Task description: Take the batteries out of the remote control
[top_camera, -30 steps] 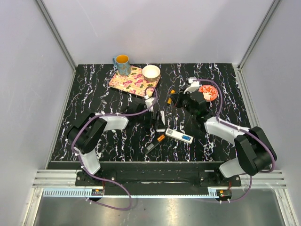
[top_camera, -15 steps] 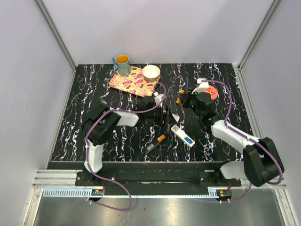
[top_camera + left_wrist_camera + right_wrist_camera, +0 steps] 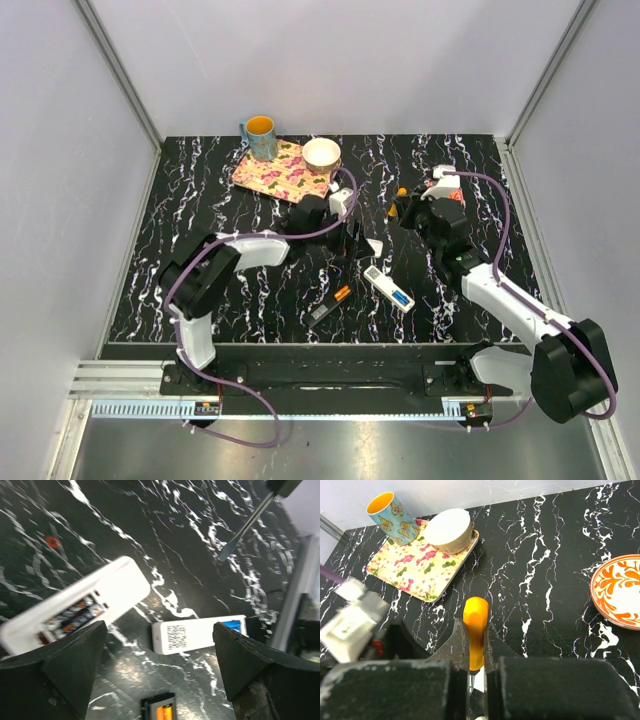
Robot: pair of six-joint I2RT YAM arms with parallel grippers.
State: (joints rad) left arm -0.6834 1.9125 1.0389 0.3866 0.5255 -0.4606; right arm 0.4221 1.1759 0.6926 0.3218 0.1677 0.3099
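Observation:
A white remote control [image 3: 75, 611] lies face down with its compartment open, orange and dark batteries [image 3: 75, 617] inside. A second white remote [image 3: 197, 632] [image 3: 388, 287] carries a label and a blue patch at one end. A black piece holding an orange battery [image 3: 165, 712] [image 3: 340, 296] lies nearer. My left gripper [image 3: 159, 650] [image 3: 352, 238] hovers open above them, holding nothing. My right gripper [image 3: 475, 645] [image 3: 405, 208] is shut on the orange handle of a screwdriver [image 3: 475, 625], whose metal tip [image 3: 245, 526] hangs above the table.
A floral tray [image 3: 270, 178] at the back left carries a white bowl [image 3: 321, 153], with an orange-lined cup [image 3: 259, 137] beside it. An orange patterned plate [image 3: 620, 590] sits at the back right, by the right arm.
My right gripper has carried the screwdriver to the right, away from the remotes. My left gripper has moved right and opened a little wider. The labelled white remote has turned.

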